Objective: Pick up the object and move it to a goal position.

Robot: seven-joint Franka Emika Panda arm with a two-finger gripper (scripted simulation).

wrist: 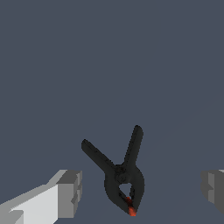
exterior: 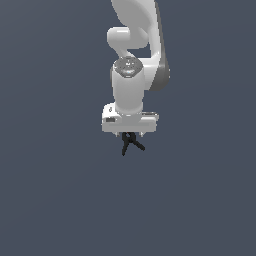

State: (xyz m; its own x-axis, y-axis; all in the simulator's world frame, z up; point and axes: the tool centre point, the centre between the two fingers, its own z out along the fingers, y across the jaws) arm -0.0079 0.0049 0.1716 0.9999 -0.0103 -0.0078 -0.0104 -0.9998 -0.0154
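Wrist view: plain, matte, slate-grey surface (wrist: 109, 65), featureless all over. Gripper (wrist: 142, 190) spread wide, fingers (wrist: 70, 192) well apart, touching nothing. Between them, lying flat on the surface, a black spring clamp (wrist: 118, 173): two splayed handles, rounded jaws, red-orange tip. Exterior view: white, smooth, rounded arm (exterior: 131, 85) directly above the clamp.

Glossy white rounded arm (exterior: 131, 75) with grey joint seams.
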